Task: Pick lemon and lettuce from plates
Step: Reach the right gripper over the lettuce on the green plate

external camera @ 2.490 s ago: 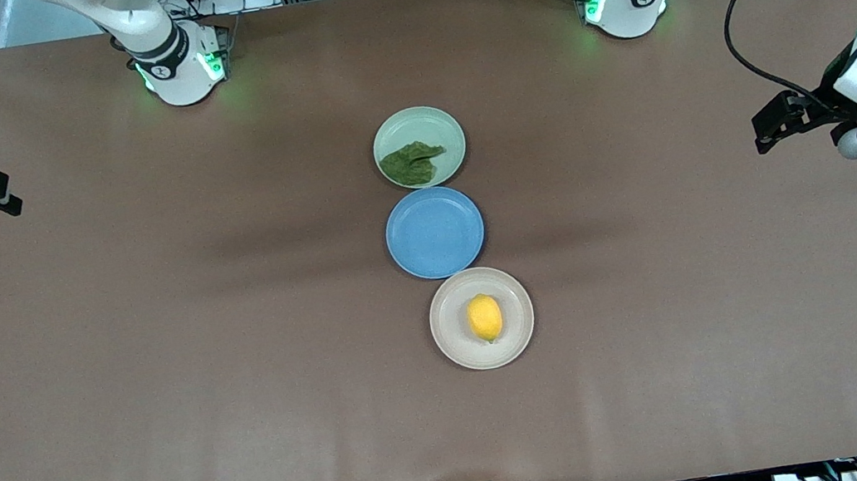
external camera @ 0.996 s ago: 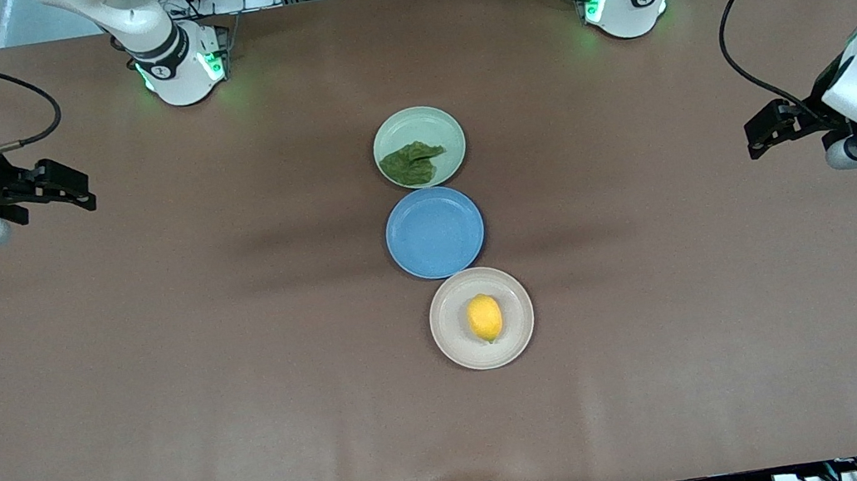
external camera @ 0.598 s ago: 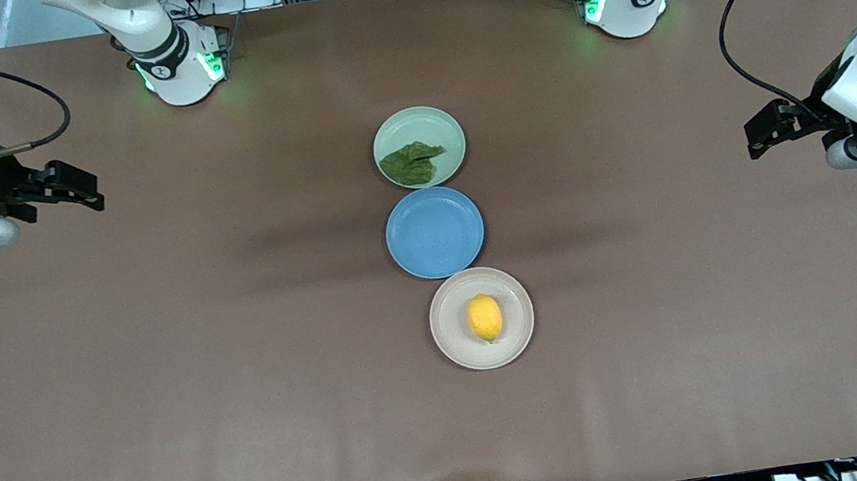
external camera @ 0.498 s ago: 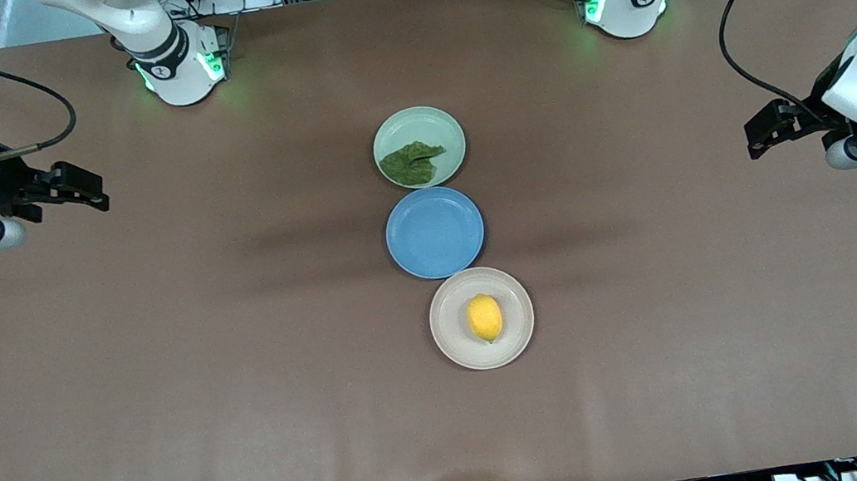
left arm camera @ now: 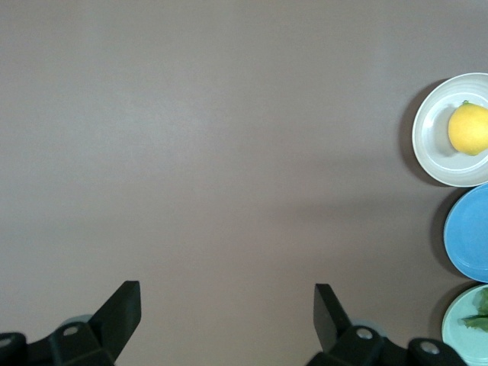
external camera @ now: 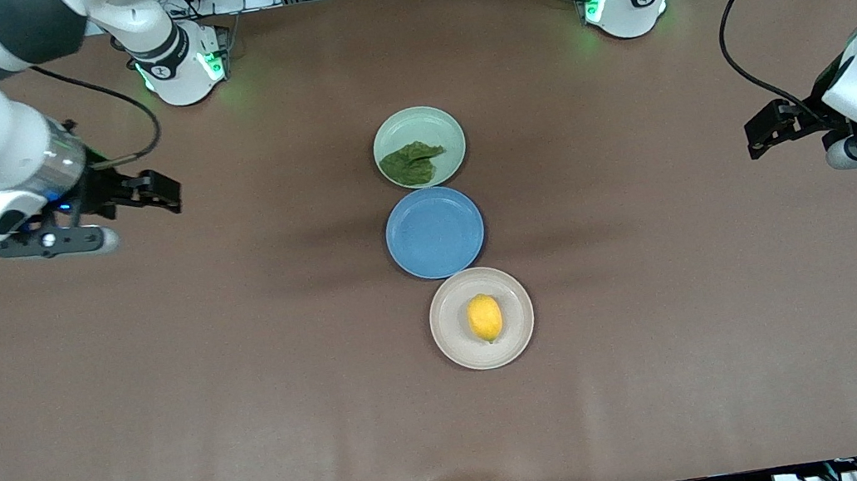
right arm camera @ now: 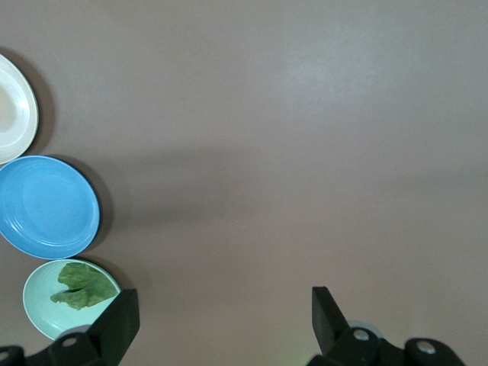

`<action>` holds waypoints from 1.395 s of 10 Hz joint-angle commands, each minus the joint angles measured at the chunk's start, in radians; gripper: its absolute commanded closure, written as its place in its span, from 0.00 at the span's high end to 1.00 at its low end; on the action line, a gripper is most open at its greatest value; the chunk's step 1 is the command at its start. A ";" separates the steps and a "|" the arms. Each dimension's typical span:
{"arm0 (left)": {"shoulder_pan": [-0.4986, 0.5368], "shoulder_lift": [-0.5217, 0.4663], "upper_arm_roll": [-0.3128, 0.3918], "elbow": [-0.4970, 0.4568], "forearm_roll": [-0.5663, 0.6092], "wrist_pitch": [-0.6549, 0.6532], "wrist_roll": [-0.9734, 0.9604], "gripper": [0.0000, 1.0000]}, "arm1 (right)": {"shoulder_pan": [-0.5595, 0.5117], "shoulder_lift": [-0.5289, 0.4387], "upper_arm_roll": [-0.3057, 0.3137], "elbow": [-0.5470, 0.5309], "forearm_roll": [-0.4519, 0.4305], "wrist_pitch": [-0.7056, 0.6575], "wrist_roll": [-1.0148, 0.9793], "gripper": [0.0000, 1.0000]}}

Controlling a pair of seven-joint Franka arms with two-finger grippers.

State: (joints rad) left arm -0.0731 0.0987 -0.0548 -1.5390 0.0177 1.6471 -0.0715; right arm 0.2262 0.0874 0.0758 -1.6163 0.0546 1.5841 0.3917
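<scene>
lettuce (external camera: 411,163) well apart from right claw (external camera: 162,192)

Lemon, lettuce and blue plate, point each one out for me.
lemon (external camera: 485,317), front view, middle of the fruit.
lettuce (external camera: 411,162), front view, middle of the leaf.
blue plate (external camera: 434,232), front view, bare middle of the plate.
</scene>
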 commanded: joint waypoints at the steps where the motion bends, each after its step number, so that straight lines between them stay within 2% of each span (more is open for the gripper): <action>1: 0.001 0.001 0.001 0.011 -0.016 -0.013 0.015 1.00 | 0.070 0.050 -0.004 0.004 -0.001 0.029 0.097 1.00; 8: -0.001 0.001 0.001 0.011 -0.016 -0.012 0.013 1.00 | 0.375 0.264 -0.004 0.004 -0.002 0.264 0.504 1.00; 11: -0.005 0.003 0.001 0.010 -0.018 -0.009 0.012 1.00 | 0.452 0.311 -0.004 -0.008 0.004 0.333 0.610 1.00; 13: -0.039 0.022 0.001 0.005 -0.019 0.012 0.002 1.00 | 0.476 0.313 -0.004 -0.083 0.004 0.411 0.641 1.00; 14: -0.059 0.039 0.001 0.005 -0.021 0.034 -0.001 1.00 | 0.484 0.313 -0.004 -0.091 0.004 0.409 0.641 1.00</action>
State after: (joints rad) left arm -0.1024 0.1109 -0.0575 -1.5411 0.0158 1.6559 -0.0715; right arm 0.6992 0.4098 0.0790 -1.6750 0.0549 1.9744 1.0132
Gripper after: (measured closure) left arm 0.000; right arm 0.000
